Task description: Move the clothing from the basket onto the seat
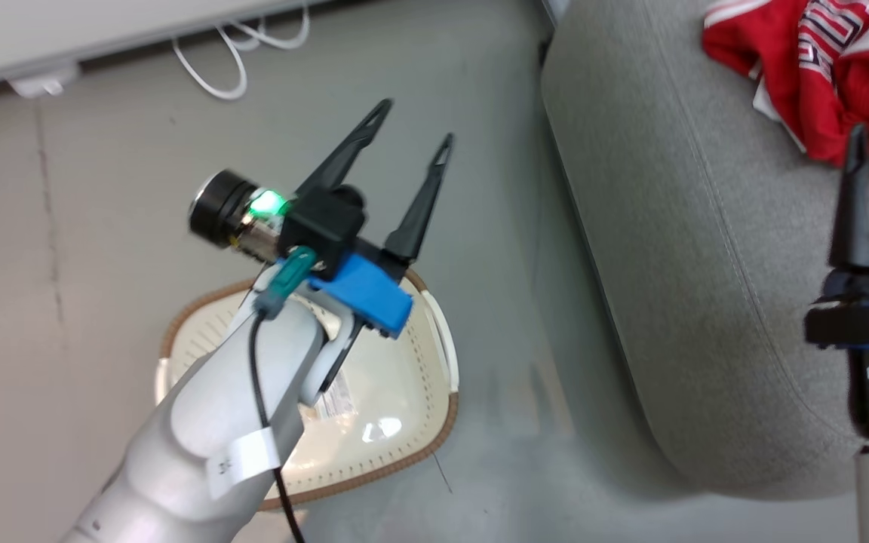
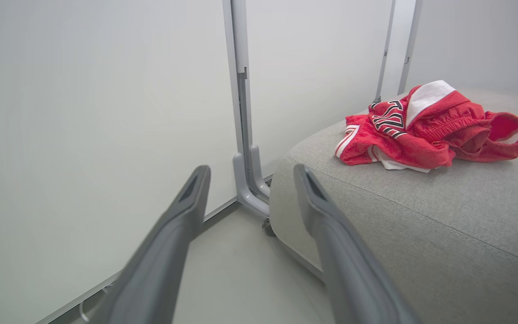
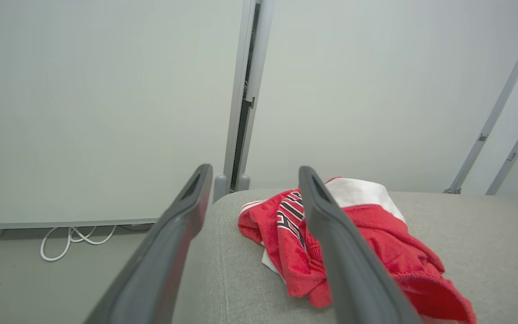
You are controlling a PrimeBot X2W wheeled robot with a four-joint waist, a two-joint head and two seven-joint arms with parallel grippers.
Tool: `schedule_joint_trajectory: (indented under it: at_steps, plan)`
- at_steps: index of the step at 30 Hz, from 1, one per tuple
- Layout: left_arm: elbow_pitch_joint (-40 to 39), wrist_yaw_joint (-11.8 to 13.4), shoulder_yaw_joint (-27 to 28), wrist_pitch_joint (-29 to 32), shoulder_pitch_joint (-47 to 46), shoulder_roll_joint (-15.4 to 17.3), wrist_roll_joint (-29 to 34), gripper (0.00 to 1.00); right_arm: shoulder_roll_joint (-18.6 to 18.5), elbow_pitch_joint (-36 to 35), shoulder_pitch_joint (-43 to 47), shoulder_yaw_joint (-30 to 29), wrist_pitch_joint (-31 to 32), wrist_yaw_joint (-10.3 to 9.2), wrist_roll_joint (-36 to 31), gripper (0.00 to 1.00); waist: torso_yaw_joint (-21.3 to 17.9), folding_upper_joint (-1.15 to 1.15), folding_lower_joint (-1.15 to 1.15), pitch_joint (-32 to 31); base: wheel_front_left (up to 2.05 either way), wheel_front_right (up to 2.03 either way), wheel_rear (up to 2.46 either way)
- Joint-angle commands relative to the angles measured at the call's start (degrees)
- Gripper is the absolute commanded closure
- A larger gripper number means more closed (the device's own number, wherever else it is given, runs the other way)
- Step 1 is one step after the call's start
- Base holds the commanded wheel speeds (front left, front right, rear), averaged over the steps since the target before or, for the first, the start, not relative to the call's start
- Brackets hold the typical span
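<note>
Your left gripper (image 1: 416,122) and right gripper (image 3: 254,170) stood open, empty. The clothing (image 1: 834,68) lay crumpled near a corner of the seat (image 1: 706,302); the right gripper, just beside it, could have snagged it and dragged it off

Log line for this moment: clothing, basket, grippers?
clothing: heaped on seat | basket: on floor, looks empty | left gripper: open | right gripper: open, empty

The clothing (image 2: 425,135), bright red with white trim and black-and-white block lettering, was seen crumpled in a loose heap on the seat (image 1: 676,249), close to one rounded corner. The seat, a light grey upholstered cushion, was marked by a seam along its edge. The cream-white perforated basket (image 1: 397,377), rimmed in brown, was stood upright on the floor near the seat, its bottom bare apart from a label.
</note>
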Motion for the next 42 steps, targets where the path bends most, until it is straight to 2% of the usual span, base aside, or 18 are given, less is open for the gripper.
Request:
schedule_joint_trajectory:
  at_steps: [1, 8, 14, 24, 33, 42]
  plan:
    - [-0.6, 0.4, 1.4, -0.2, 1.6, 0.2, -0.3, 0.0, 0.3, -0.8, 1.6, 1.1, 0.0, 0.01, 0.4, 0.0, 2.7, 0.0, 0.01, -4.5, 0.0, 0.0, 0.0]
    - [-3.0, 1.2, 11.5, -0.2, 10.7, 1.5, -0.1, 0.0, 1.9, -1.8, 5.2, 7.6, -0.1, 0.01, 1.5, 0.0, 6.8, 0.0, 0.01, -10.3, 0.0, 0.0, 0.0]
    - [-5.0, 0.9, 20.3, -0.2, 18.7, 2.2, 1.8, 0.0, 3.0, 0.5, 7.6, 9.5, 0.0, 0.01, 1.7, 0.0, 10.0, 0.0, 0.01, -14.2, 0.0, 0.0, 0.0]
    - [-8.0, -1.3, 32.2, -0.2, 30.6, -0.8, 5.7, 0.0, 4.6, 2.4, 14.0, 9.0, 0.0, 0.01, 1.9, 0.0, 13.7, 0.0, 0.01, -18.4, 0.0, 0.0, 0.0]
    - [-10.8, -4.0, 38.4, -0.2, 36.0, -5.0, 10.2, 0.0, 5.2, 3.5, 18.7, 8.2, 0.0, 0.01, 2.5, 0.0, 15.3, 0.0, 0.01, -20.9, 0.0, 0.0, 0.0]
    - [-11.7, -5.5, 41.4, -0.2, 38.1, -7.0, 12.6, 0.0, 5.5, 4.3, 20.5, 8.7, 0.0, 0.01, 3.2, 0.0, 15.9, 0.0, 0.01, -21.7, 0.0, 0.0, 0.0]
